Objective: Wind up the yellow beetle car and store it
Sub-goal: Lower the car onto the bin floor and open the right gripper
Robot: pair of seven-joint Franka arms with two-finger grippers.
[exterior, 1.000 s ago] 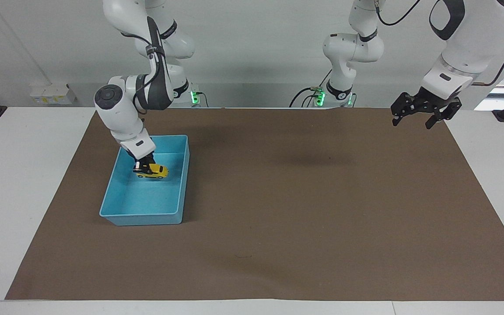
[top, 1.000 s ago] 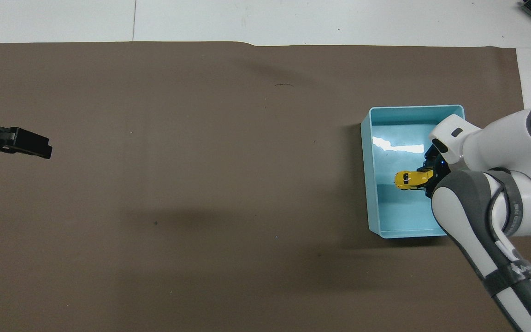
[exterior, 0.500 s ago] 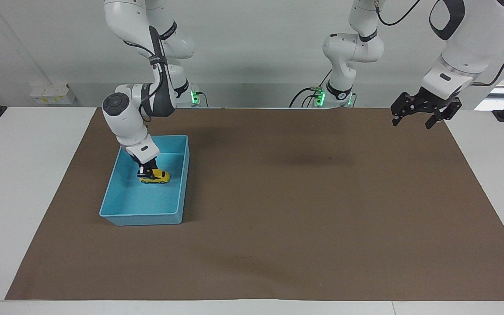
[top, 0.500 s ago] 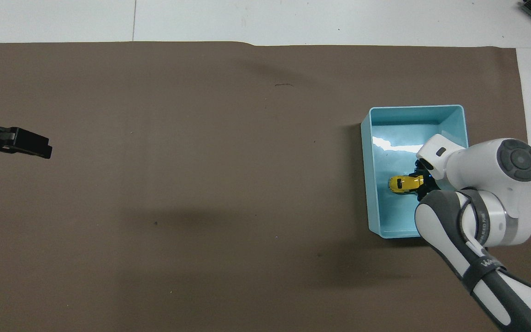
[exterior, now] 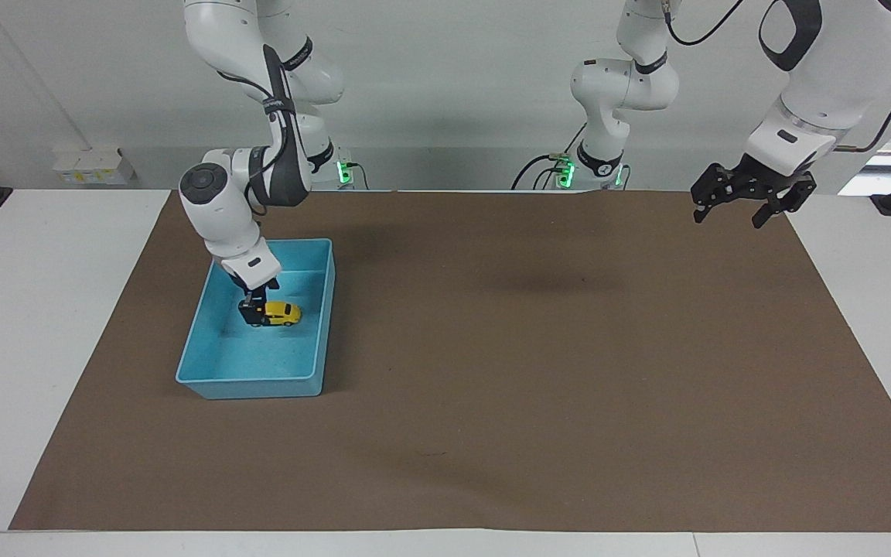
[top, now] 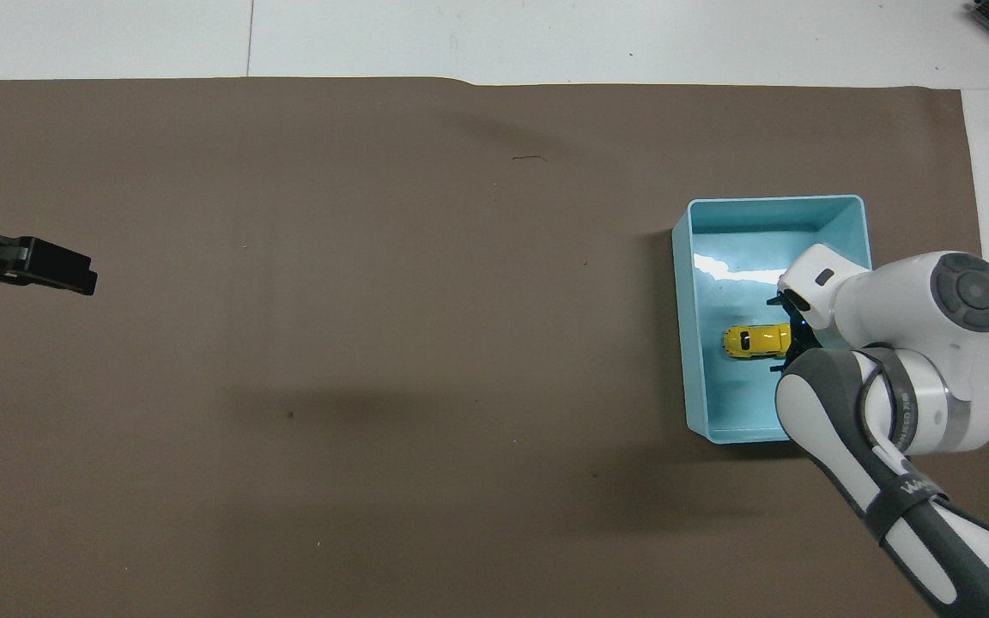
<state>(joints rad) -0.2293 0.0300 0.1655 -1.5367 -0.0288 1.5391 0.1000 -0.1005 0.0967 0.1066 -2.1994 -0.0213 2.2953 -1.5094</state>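
Observation:
The yellow beetle car [exterior: 284, 312] rests on its wheels on the floor of the light blue tray [exterior: 248, 385], at the right arm's end of the table. My right gripper [exterior: 254, 311] reaches down into the tray at the car's rear end with its fingers spread apart, no longer clamping the car. In the overhead view the car [top: 755, 341] lies near the middle of the tray [top: 682, 343], with the right gripper [top: 785, 336] beside it, partly hidden under the arm. My left gripper [exterior: 751, 203] waits open and empty in the air over the left arm's end of the mat; it also shows in the overhead view [top: 39, 266].
A brown mat [exterior: 492, 371] covers most of the white table [exterior: 43, 309]. The tray's walls stand around the right gripper.
My right gripper lowered the car onto the tray floor and its fingers spread apart from it. The left arm has not moved.

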